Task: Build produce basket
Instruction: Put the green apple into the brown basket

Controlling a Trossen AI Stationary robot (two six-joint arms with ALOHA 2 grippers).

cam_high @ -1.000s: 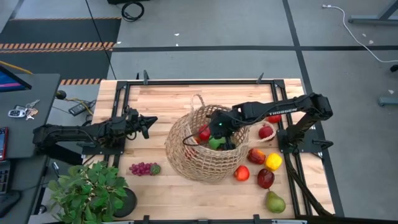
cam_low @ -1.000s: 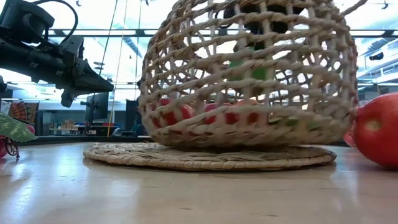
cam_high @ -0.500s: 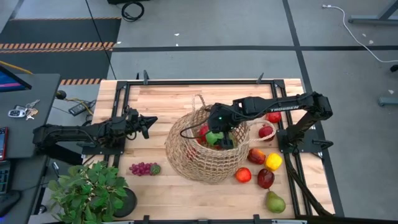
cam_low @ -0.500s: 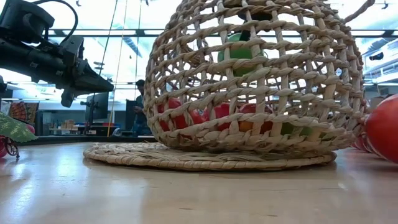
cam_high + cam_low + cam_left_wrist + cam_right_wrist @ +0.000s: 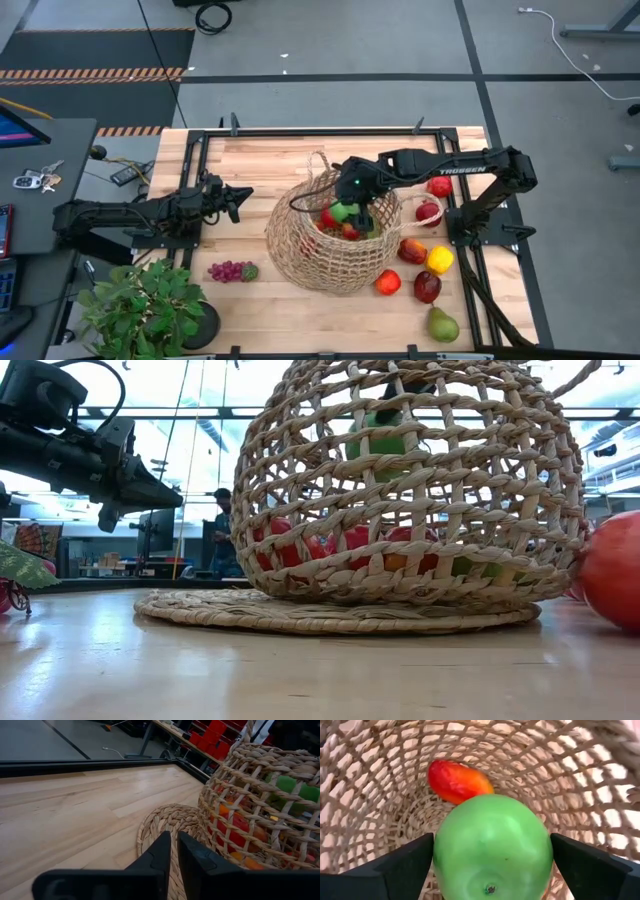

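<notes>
The tan straw basket [image 5: 333, 243] stands on a round woven mat [image 5: 340, 612] at mid table, with several red and orange fruits inside [image 5: 345, 545]. My right gripper [image 5: 352, 203] reaches down into the basket's mouth, shut on a green apple [image 5: 342, 211], which also shows high inside the weave in the low view [image 5: 385, 435]. A red-orange fruit [image 5: 457, 782] lies on the basket's bottom below it. My left gripper [image 5: 236, 200] hovers shut and empty left of the basket, above the bare table. My right gripper pinches the green apple [image 5: 492, 847] between its two fingers, one on each of its opposite sides [image 5: 438, 855]. The fingers [image 5: 405, 865] come from above, pointing down into the basket. The apple hangs clear of the fruits on the basket's bottom.
Right of the basket lie red apples [image 5: 428, 211], a yellow pepper [image 5: 439, 260], an orange-red fruit [image 5: 389, 280], a dark red one [image 5: 427, 287] and a pear [image 5: 442, 325]. Purple grapes [image 5: 230, 271] lie at the left front, beside a potted plant [image 5: 150, 305]. A person stands in the room behind [image 5: 222, 530].
My right gripper has gone up and a little toward the table's far edge inside the basket, keeping hold of the green apple, which now hangs higher in the weave. The basket has shifted slightly on its mat.
</notes>
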